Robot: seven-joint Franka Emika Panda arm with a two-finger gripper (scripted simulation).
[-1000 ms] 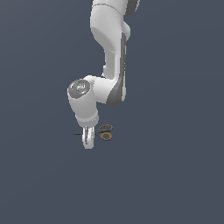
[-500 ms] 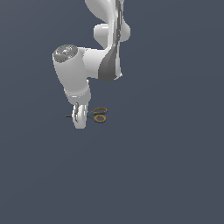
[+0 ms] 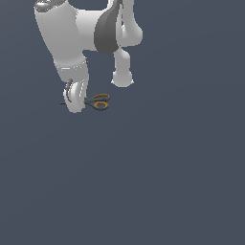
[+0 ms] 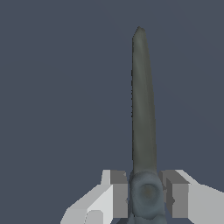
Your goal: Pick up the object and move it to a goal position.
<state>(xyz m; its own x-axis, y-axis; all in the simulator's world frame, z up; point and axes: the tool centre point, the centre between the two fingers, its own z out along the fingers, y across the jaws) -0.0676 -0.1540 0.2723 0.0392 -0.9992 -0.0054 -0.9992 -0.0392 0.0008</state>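
- Arm [image 3: 81, 28]: white with a dark grey joint band, reaching down from the top of the exterior view; its lower end sits towards that view's left.
- Gripper [image 3: 74, 103]: pointing down, its tip level with the scissors. In the wrist view the gripper [image 4: 146, 197] has one finger [image 4: 117, 194] pressed against either side of the scissors' pivot, so it is closed on them.
- Scissors [image 3: 98, 102]: held at the pivot. The orange-yellow ring handles stick out on the exterior view's right of the gripper; a thin dark blade tip shows on its left.
- Scissors [image 4: 142, 113], wrist view: the dark blades lie closed together and run straight out from between the fingers to a narrow point.
- Bench [image 3: 158, 177]: plain dark grey surface filling both views; whether the scissors touch it cannot be told.
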